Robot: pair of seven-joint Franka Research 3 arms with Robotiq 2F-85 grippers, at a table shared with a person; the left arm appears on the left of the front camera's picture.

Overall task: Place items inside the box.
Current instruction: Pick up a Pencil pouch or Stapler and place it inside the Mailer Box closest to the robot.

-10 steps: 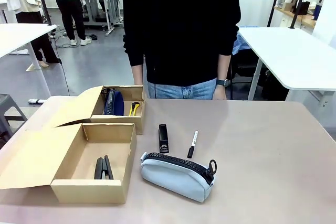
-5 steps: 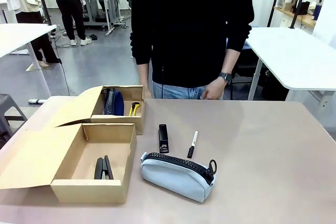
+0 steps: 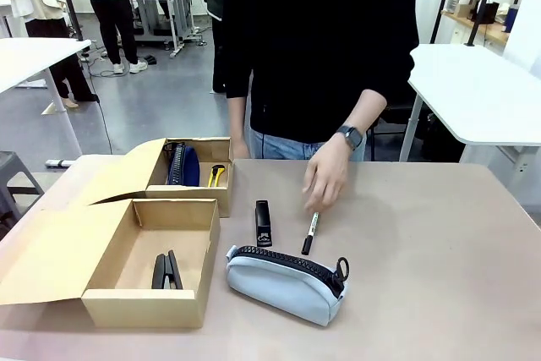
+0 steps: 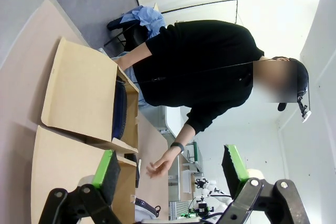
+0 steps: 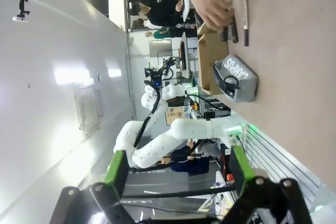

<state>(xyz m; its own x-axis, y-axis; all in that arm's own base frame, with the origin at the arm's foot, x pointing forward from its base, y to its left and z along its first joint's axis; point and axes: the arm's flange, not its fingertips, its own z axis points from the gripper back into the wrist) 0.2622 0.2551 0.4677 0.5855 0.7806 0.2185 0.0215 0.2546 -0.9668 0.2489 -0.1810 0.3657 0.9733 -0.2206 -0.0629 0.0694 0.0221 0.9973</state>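
Two open cardboard boxes sit toward the table's nine o'clock side. The near box [image 3: 144, 309] holds one black stapler [image 3: 166, 270]; the far box [image 3: 182, 201] holds one dark blue pouch [image 3: 181, 164] and one yellow-and-black tool [image 3: 215, 175]. On the table [image 3: 439, 243] lie a second stapler [image 3: 263, 222], one marker pen [image 3: 310, 232] and one grey zipped pouch [image 3: 286, 283]. The person's hand [image 3: 325, 177] hangs loosely open, holding nothing. The marker pen lies at its six o'clock, its far end just under the fingertips; I cannot tell if they touch. The left gripper [image 4: 170, 166] and right gripper [image 5: 177, 167] both stand wide apart, empty.
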